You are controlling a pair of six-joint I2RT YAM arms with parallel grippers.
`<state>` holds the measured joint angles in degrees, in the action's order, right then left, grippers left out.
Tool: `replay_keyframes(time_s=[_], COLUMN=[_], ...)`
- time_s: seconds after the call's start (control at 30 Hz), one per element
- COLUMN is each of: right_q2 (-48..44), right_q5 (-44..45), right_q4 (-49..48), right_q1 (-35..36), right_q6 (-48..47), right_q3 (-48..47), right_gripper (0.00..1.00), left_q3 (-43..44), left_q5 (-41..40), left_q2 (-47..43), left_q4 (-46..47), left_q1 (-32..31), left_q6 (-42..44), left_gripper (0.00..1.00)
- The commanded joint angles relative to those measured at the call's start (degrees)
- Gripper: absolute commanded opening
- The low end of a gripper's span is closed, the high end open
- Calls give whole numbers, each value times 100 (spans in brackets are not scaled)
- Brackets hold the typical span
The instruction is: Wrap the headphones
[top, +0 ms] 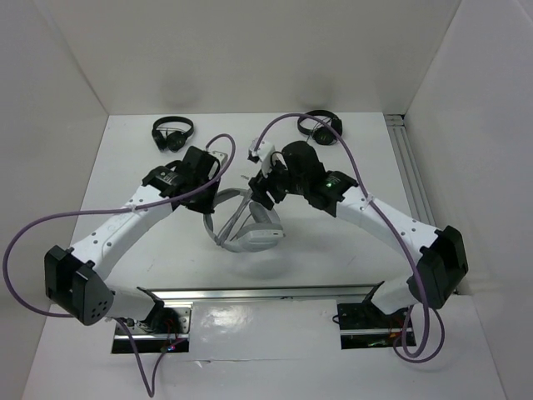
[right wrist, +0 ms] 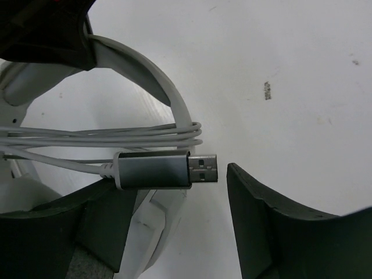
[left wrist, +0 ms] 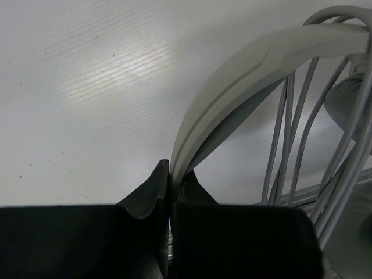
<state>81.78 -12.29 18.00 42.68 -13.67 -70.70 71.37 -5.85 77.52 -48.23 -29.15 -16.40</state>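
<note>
The headphones (top: 254, 235) hang in the air over mid-worktop (top: 321, 254), between your arms. Your left gripper (left wrist: 170, 177) is clamped on the headband (left wrist: 232, 75). Your right gripper (right wrist: 174, 186) stands wide, holding nothing; the USB plug (right wrist: 156, 170) lies in its gap, with the cable (right wrist: 116, 138) looped across the headband.

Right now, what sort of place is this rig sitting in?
Probably a lab robot test cell: plain white walls box in a white table, a left arm and right arm are mounted along a metal rail at its near edge, and white headphones hang between them.
</note>
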Motion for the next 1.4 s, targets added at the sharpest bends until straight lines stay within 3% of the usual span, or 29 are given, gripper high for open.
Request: replay_keyframes(time_s=[0.0, 0.03, 0.07, 0.27, 0.47, 0.5, 0.53, 0.67, 0.9, 1.03, 1.17, 1.37], right_q2=[110, 180, 181, 611, 410, 313, 182, -740, -1190, -1857, -2622, -2825], right_q5=[-755, -948, -1072, -1179, -1943, -1839, -1699, -583, 394, 263, 490, 500], right_q4=[134, 134, 203, 441, 92, -15, -164, -894, -235, -515, -1122, -1062], right_q1=[-198, -294, -295, -550, -840, -840, -840, -962, -1016, -963, -717, -542], right_q6=[207, 207, 207, 260, 610, 838, 970, 1735, 2553, 2844, 2896, 2896], right_q3=[-313, -313, -374, -559, -612, -542, -472, -340, -1008, -280, 1054, 1514], right_gripper=[69, 81, 86, 88, 93, 93, 100, 100, 100, 100, 100, 100], left_q3=[263, 263, 263, 211, 79, 26, 26, -97, 183, 490, 641, 1219], left_q5=[233, 346, 469, 681, 734, 734, 734, 516, -91, -329, -207, -31], left_q2=[18, 18, 70, 71, 71, 71, 123, 176, 1089, 1967, 2697, 3629], left_q4=[235, 235, 304, 411, 533, 586, 647, 973, 1544, 1983, 2449, 2617], left_q1=[67, 67, 128, 181, 435, 506, 506, 708, 823, 876, 1086, 1166], left_q6=[76, 76, 76, 76, 129, 76, -11, -275, -829, -1189, -1488, -1541], left_gripper=[0, 0, 0, 0, 0, 0, 0, 0, 0, 0, 0, 0])
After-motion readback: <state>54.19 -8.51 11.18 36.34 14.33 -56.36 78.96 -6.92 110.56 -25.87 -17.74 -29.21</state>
